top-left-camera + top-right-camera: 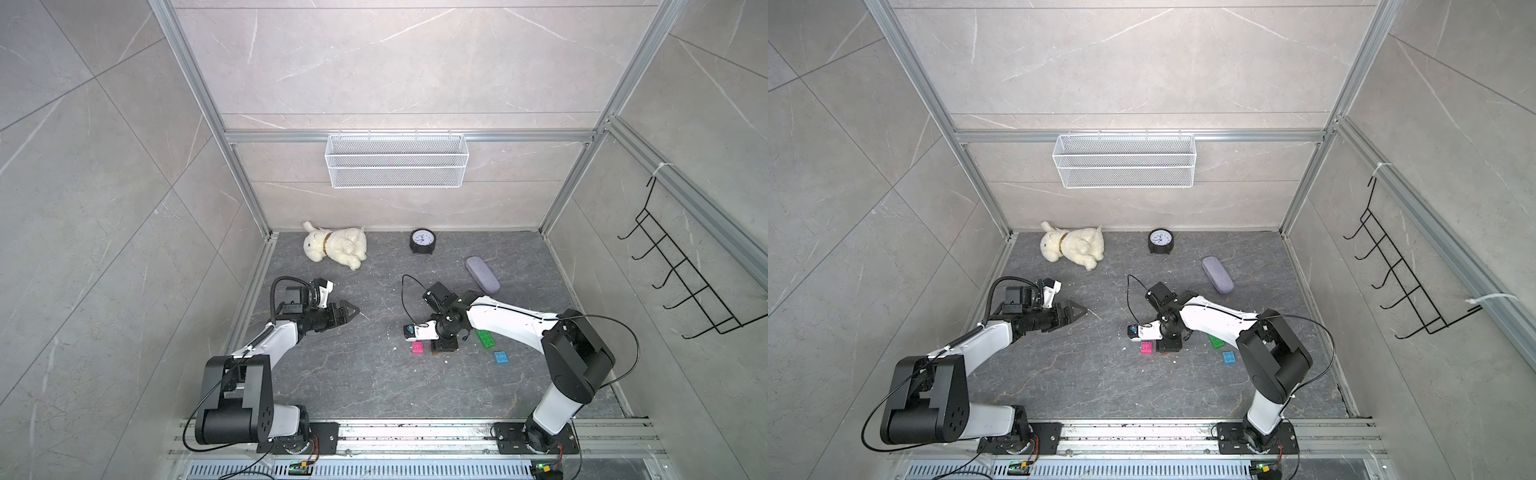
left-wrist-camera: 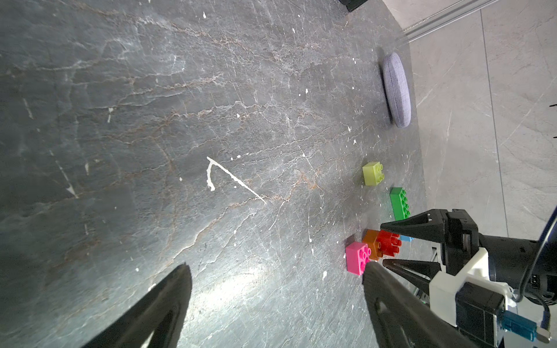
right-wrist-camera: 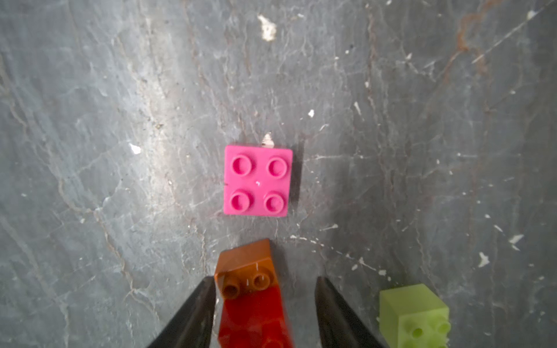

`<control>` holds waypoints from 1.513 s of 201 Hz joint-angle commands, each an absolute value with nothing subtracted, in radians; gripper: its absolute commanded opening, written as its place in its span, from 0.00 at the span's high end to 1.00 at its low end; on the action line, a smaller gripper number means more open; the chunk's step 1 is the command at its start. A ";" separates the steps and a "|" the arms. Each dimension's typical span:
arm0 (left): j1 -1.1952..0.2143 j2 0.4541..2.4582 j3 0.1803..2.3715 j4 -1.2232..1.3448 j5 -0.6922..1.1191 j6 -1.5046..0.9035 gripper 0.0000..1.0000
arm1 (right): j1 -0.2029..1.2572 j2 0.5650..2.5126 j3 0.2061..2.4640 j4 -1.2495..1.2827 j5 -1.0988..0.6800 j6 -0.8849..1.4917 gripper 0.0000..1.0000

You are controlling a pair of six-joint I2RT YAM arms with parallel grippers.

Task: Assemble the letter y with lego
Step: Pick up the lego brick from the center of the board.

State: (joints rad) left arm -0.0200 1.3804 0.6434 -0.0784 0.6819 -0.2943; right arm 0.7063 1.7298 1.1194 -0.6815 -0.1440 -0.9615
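My right gripper (image 3: 265, 278) points down with its jaws either side of a red brick (image 3: 253, 316) stacked stepped on an orange brick (image 3: 245, 265). One finger touches the stack and a gap shows at the other. These two are the only joined lego; no letter y shows. A pink brick (image 3: 257, 180) lies loose just beyond the stack (image 1: 417, 347). The yellow-green brick (image 3: 413, 313) stands beside the right finger. The long green brick (image 1: 485, 338) and the blue brick (image 1: 501, 357) lie under the right arm. My left gripper (image 1: 353, 311) hovers far left, open and empty (image 2: 275, 266).
A plush dog (image 1: 334, 247) and a black clock (image 1: 422, 242) sit by the back wall. A grey glasses case (image 1: 482, 274) lies at the right rear. A white wire basket (image 1: 397, 160) hangs on the back wall, and a black hook rack (image 1: 681, 282) on the right wall.
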 commanded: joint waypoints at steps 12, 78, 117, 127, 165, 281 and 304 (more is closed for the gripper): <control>-0.023 1.376 0.657 -0.081 0.679 -0.280 0.08 | 0.704 1.709 1.135 -0.749 -0.147 -1.082 0.43; -0.023 1.377 0.656 -0.079 0.675 -0.281 0.08 | 0.704 1.743 1.144 -0.746 -0.087 -1.148 0.43; -0.023 1.376 0.655 -0.079 0.667 -0.282 0.08 | 0.705 1.777 1.155 -0.738 -0.099 -1.132 0.46; -0.023 1.377 0.657 -0.079 0.666 -0.282 0.08 | 0.704 1.782 1.157 -0.732 -0.105 -1.127 0.46; -0.023 1.375 0.655 -0.081 0.661 -0.281 0.08 | 0.704 1.804 1.163 -0.734 -0.118 -1.116 0.50; -0.023 1.382 0.658 -0.081 0.656 -0.284 0.08 | 0.704 1.821 1.157 -0.722 -0.148 -1.065 0.63; -0.023 1.383 0.657 -0.081 0.654 -0.283 0.08 | 0.705 1.808 1.163 -0.724 -0.139 -1.049 0.65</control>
State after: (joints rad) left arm -0.0200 1.3811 0.6434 -0.0814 0.6559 -0.2943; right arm 0.7063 1.8038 1.1439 -0.7143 -0.1253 -1.0801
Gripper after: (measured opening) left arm 0.919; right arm 0.356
